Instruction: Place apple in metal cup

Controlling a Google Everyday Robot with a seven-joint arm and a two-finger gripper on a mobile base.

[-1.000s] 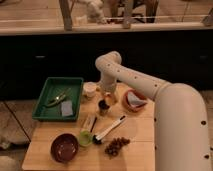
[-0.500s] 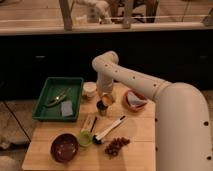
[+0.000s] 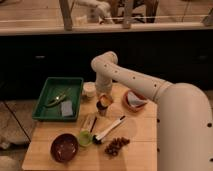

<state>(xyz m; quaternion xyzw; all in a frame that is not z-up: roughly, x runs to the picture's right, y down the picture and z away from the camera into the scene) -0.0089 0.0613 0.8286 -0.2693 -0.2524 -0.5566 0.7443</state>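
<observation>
My gripper (image 3: 104,98) hangs from the white arm over the middle of the wooden table. It is opening around the apple (image 3: 105,102), a small orange-yellow fruit. The apple sits right at the mouth of the metal cup (image 3: 102,111), a small dark cylinder standing upright just below it. The cup's lower part shows; its rim is hidden by the apple and the gripper.
A whitish cup (image 3: 89,90) stands just left of the gripper and a green tray (image 3: 52,102) further left. An orange bowl (image 3: 134,102) is to the right. Nearer the front are a light green cup (image 3: 85,139), a brown bowl (image 3: 64,148), a brush (image 3: 110,130) and a brown cluster (image 3: 116,145).
The arm's elbow has swung slightly left and back. The gripper with the apple has moved a little towards the metal cup.
</observation>
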